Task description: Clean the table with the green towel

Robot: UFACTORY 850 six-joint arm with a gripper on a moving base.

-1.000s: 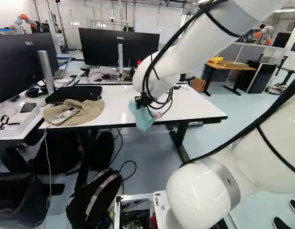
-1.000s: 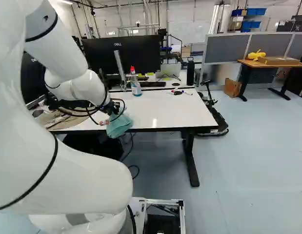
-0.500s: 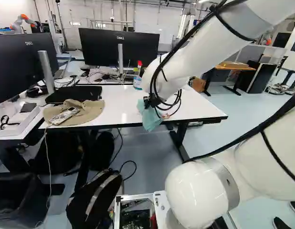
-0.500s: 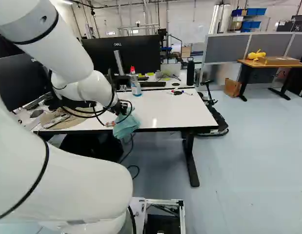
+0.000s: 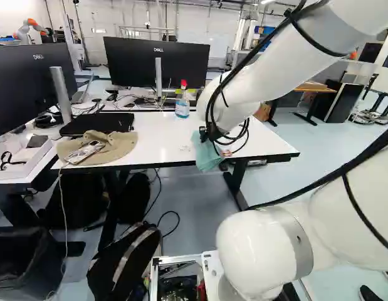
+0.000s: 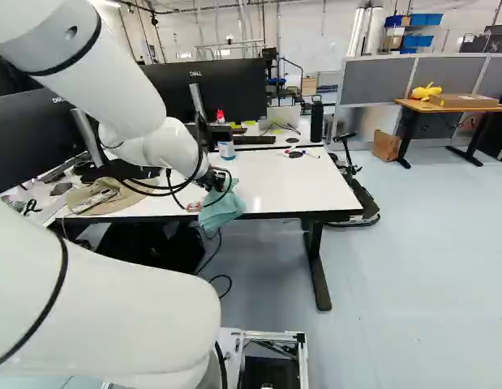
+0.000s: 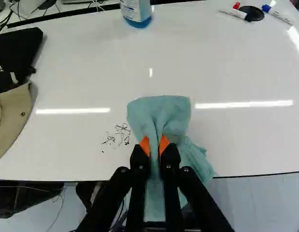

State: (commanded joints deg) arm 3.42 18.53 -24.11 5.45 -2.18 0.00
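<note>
Left to right, I see a tan hat [image 5: 109, 150] on the white table [image 5: 153, 135], dark scribbles [image 7: 123, 134], then my claw [image 5: 209, 133], nearly closed, pinching the green towel [image 7: 159, 113], which drapes over the near edge.

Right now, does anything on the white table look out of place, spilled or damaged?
Yes: small black scribbled marks stand out on the glossy white tabletop, near its front edge, just beside the teal cloth towel gripped by the tool. They look like pen strokes. I see no spill or damage.
</note>
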